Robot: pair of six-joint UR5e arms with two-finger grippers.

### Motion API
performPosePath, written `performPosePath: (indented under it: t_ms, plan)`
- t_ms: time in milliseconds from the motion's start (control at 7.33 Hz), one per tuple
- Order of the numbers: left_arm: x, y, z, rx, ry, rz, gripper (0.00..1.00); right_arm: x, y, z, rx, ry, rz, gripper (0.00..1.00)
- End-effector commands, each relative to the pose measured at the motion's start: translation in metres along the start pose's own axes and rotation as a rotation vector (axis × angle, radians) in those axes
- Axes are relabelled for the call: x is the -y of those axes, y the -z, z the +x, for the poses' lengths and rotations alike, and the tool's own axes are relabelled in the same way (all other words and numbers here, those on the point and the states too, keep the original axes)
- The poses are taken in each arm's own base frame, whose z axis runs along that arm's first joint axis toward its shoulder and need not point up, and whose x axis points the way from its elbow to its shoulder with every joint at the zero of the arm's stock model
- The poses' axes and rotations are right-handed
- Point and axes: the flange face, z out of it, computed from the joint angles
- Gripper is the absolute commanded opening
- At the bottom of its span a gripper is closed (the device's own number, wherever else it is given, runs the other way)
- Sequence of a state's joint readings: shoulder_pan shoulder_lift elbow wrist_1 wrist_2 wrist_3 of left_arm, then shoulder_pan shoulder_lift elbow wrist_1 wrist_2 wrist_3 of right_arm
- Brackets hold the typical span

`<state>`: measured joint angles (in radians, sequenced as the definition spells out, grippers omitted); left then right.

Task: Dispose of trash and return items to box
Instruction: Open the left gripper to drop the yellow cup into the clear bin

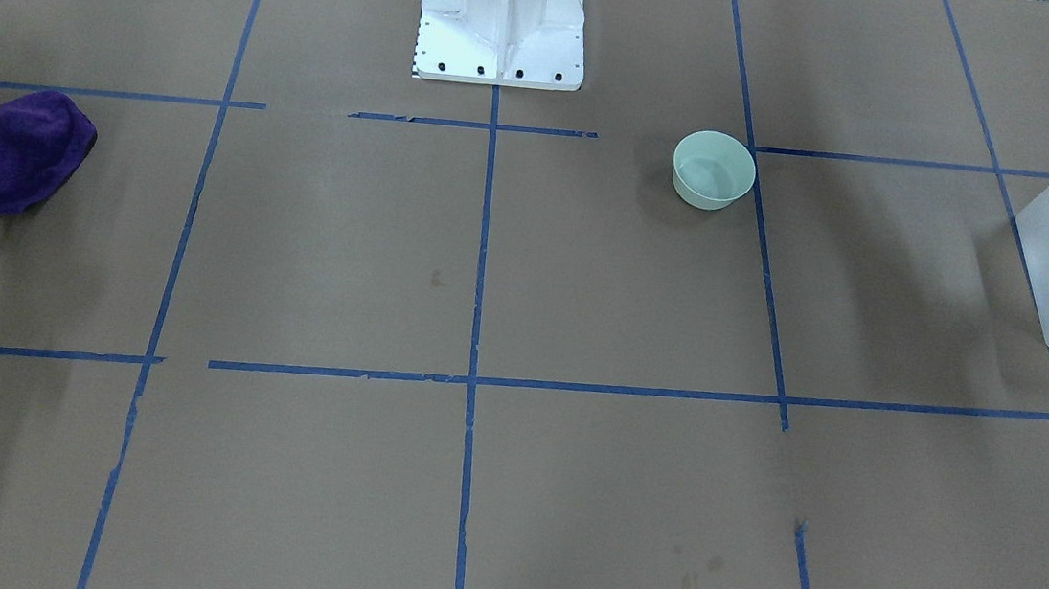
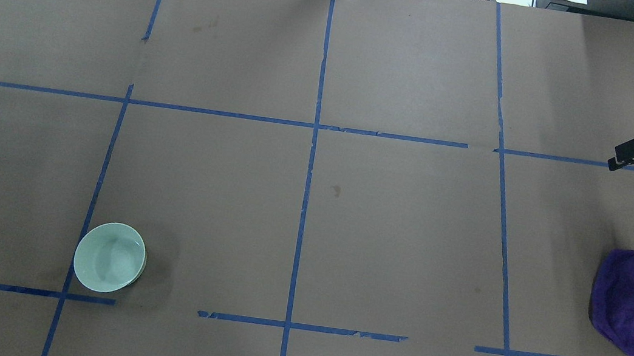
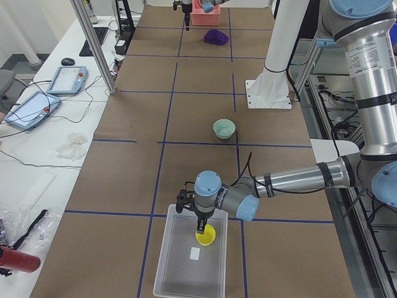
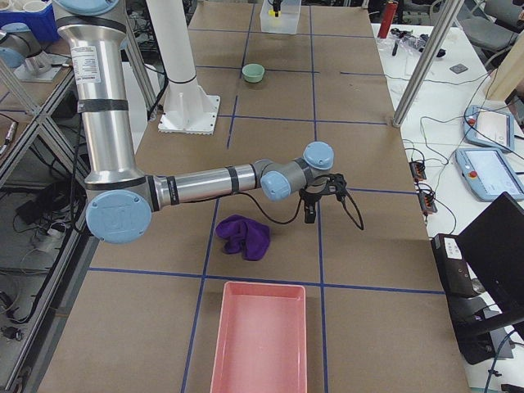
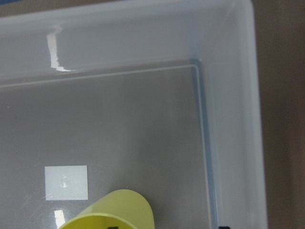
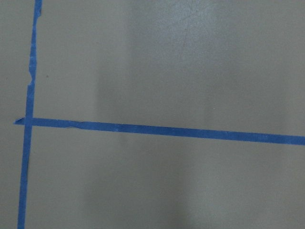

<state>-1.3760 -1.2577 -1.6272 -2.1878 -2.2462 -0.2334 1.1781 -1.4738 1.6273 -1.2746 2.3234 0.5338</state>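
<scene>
The left arm's forearm runs about level out from the robot, and its wrist bends to point the left tool (image 3: 200,226) straight down into the box (image 3: 180,279). The tool is partly open at the rim of the yellow cup (image 3: 206,236), not gripping it. The cup rests mouth-up directly under the tool, inside the box walls. A white label (image 3: 195,253) lies just beside the cup.

A pale green bowl (image 2: 109,257) stands on the desk (image 2: 408,227) well apart from that tool, toward the right one.

The right arm also lies low and level, its wrist turning the right tool (image 4: 309,213) down over bare brown paper. Its fingers are apart. A purple cloth (image 4: 244,236) lies near it on the robot's side, and a pink tray (image 4: 260,344) sits farther out.
</scene>
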Motion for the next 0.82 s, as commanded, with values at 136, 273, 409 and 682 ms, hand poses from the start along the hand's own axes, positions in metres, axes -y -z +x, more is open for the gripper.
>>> performPosePath:
  t_ms: [136, 273, 409, 682]
  plan:
    - [0.015, 0.127, -0.020, 0.068, 0.017, 0.222, 0.74, 0.001, -0.002, 0.003, -0.014, -0.004, 0.003, 1.00]
    - [0.027, 0.148, -0.004, 0.071, 0.042, 0.202, 0.75, -0.002, -0.007, -0.002, -0.012, -0.020, -0.006, 1.00]
    - [0.051, 0.166, 0.014, 0.063, 0.060, 0.204, 0.76, -0.010, -0.013, -0.006, -0.008, -0.045, -0.016, 1.00]
    - [0.085, 0.166, 0.063, 0.016, 0.057, 0.196, 0.77, -0.091, -0.033, 0.023, 0.007, -0.038, 0.008, 1.00]
